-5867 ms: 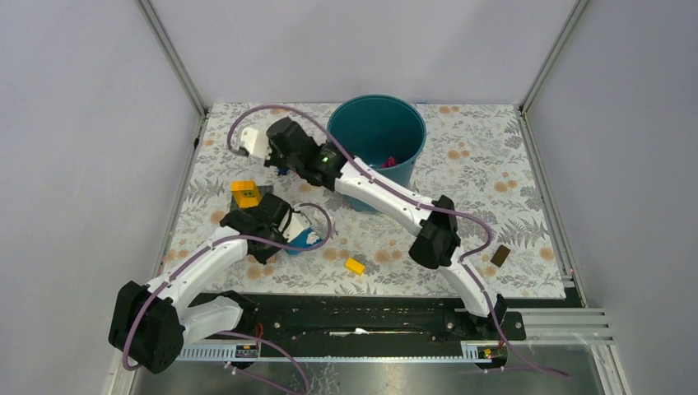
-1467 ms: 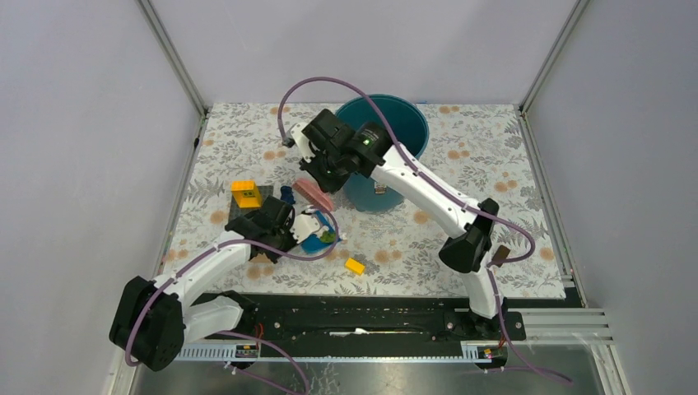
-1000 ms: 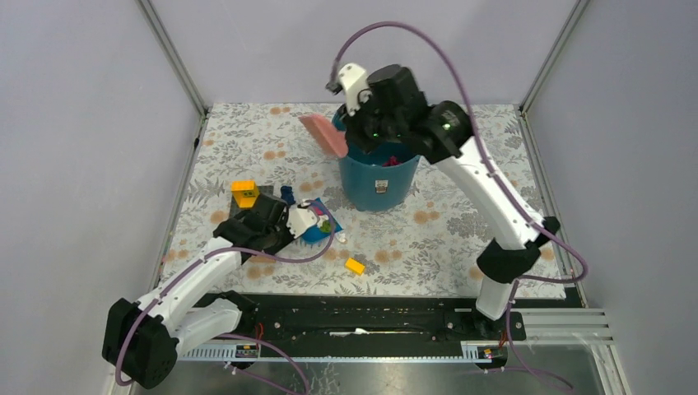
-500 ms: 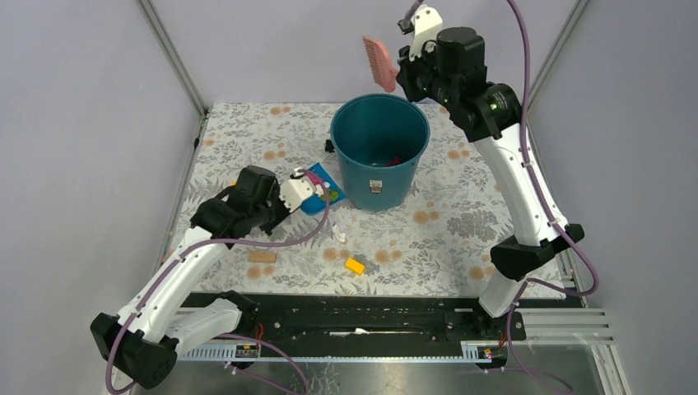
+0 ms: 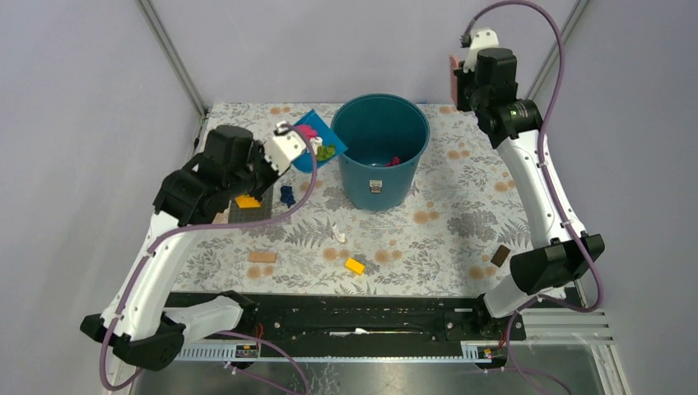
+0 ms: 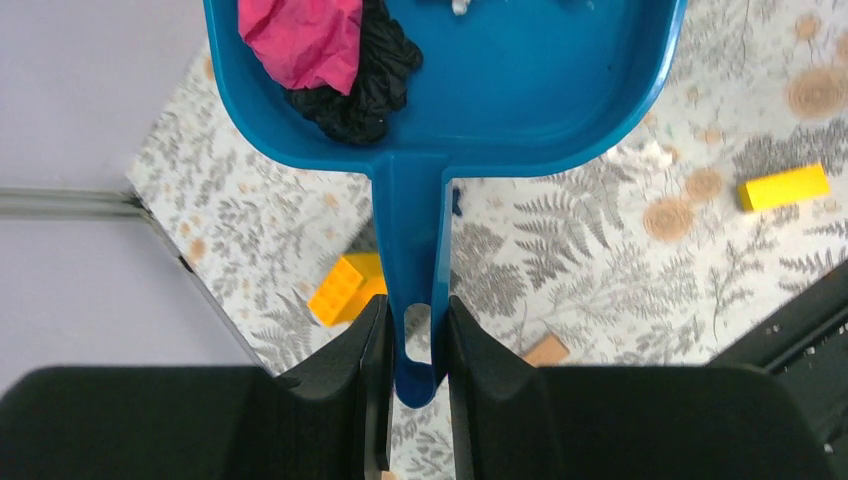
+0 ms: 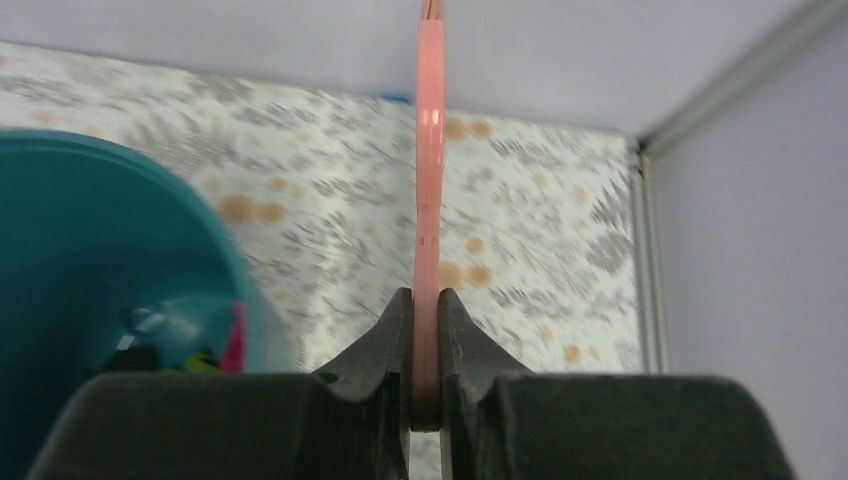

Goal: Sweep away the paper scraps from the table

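Note:
My left gripper (image 5: 288, 151) is shut on the handle of a blue dustpan (image 5: 317, 141) and holds it in the air by the left rim of the teal bucket (image 5: 380, 152). The pan (image 6: 470, 90) carries a magenta wad (image 6: 300, 28), a black wad (image 6: 365, 80) and a green one (image 5: 326, 151). My right gripper (image 5: 467, 82) is shut on a pink brush (image 5: 454, 78), high at the far right corner. A dark blue wad (image 5: 287, 195) and a white scrap (image 5: 338, 236) lie on the floral table (image 5: 461, 206). More scraps lie inside the bucket (image 7: 235, 335).
A yellow brick (image 5: 355, 266), a tan block (image 5: 262, 257) and a brown block (image 5: 500, 255) lie near the front. Another yellow brick (image 5: 246, 202) sits on a black plate under my left arm. Metal frame posts stand at the far corners.
My left gripper has lifted the loaded dustpan off the table, up and back to the bucket's left rim. My right arm has swung the brush from beside the bucket up to the far right corner.

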`<action>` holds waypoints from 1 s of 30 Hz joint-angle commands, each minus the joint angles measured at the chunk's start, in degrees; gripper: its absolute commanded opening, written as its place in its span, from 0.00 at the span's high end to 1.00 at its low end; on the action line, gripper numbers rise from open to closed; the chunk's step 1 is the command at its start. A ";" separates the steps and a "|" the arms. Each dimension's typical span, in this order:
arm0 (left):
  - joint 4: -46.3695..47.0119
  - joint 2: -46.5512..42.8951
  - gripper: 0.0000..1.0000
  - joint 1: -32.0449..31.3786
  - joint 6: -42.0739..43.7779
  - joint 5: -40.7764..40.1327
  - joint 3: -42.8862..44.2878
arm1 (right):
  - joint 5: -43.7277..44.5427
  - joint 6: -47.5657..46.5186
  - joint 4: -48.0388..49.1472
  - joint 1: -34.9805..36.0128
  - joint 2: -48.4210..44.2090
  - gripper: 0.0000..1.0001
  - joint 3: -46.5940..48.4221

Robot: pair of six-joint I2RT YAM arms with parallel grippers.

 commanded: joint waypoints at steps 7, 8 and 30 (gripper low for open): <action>1.81 15.88 1.00 0.13 2.81 -5.76 20.17 | 2.33 2.57 2.90 -5.71 -9.75 1.00 -16.22; 3.15 17.08 1.00 0.11 4.02 -6.53 20.99 | 2.14 2.50 2.67 -5.67 -10.35 1.00 -17.13; 28.18 34.46 1.00 -2.68 57.05 -12.21 32.60 | -2.14 0.64 -0.66 -5.93 -12.73 1.00 -20.48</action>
